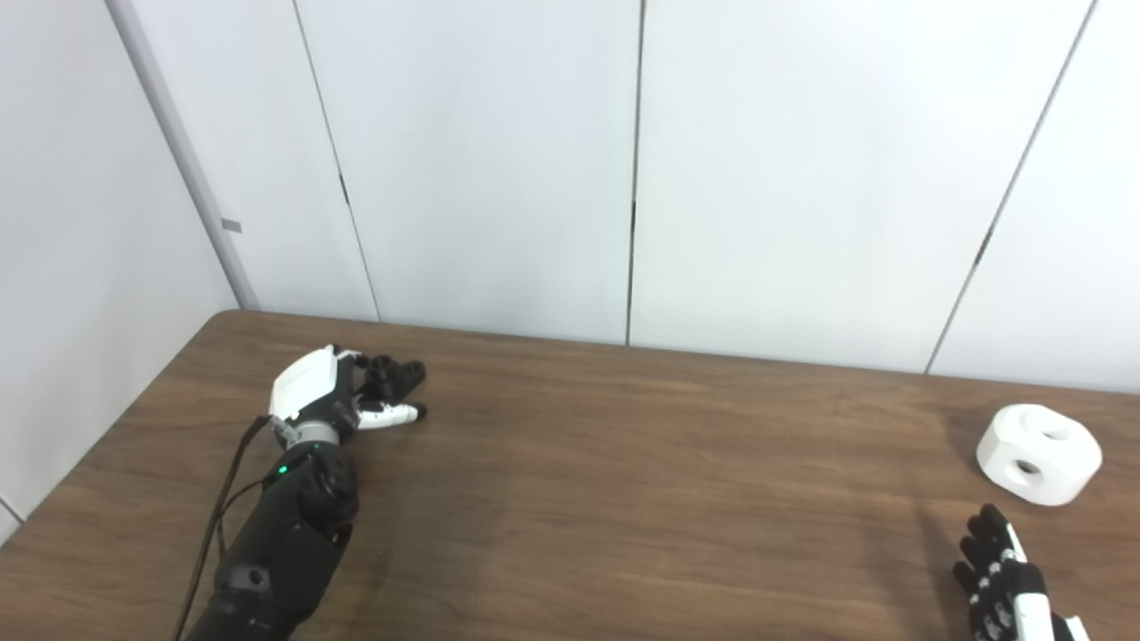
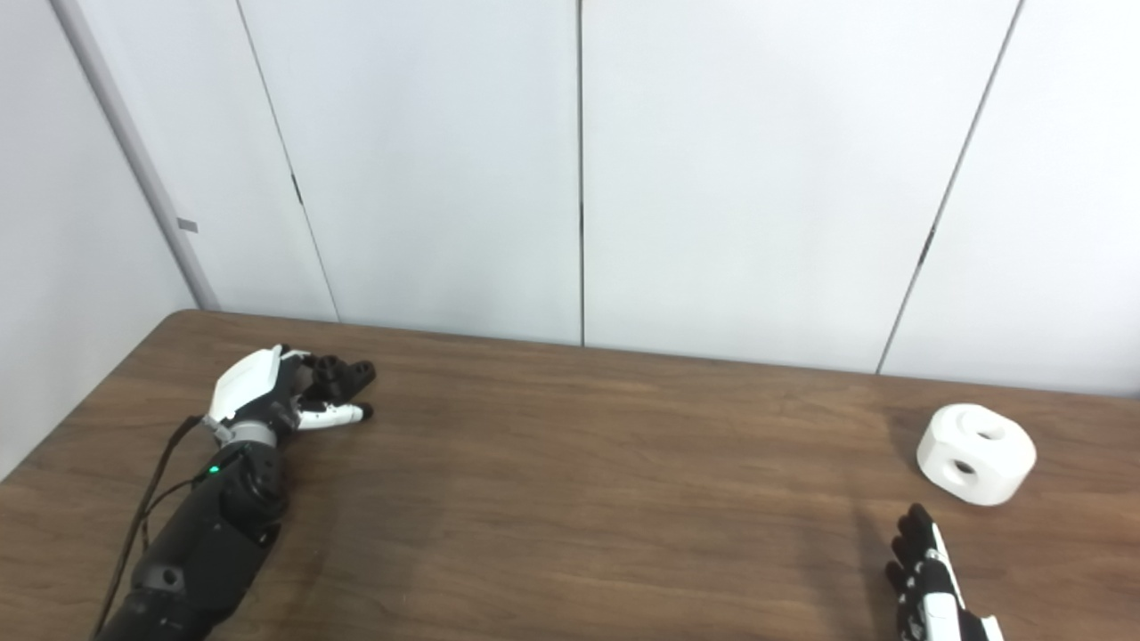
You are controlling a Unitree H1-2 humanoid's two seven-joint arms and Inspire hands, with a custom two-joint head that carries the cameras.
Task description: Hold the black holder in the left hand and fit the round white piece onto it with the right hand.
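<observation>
Resting on the far left of the wooden tabletop (image 1: 570,499), the robot's left hand (image 1: 343,396) lies with its fingers curled around a small black holder (image 1: 383,367), though how firmly they grip cannot be told from either view. At the lower right edge, the right hand (image 2: 926,579) rises into frame with fingers spread and empty, just short of the round white piece (image 2: 976,453). That piece sits near the tabletop's right side, two holes showing, one on top and one facing the camera, well apart from the holder across bare wood. Pale wall panels (image 1: 481,160) close off the scene behind. The risk appears twofold: the smooth, faceted piece could skid away if the fingers close off-centre, and a loose hold on the small holder could let it twist when the two parts meet.
</observation>
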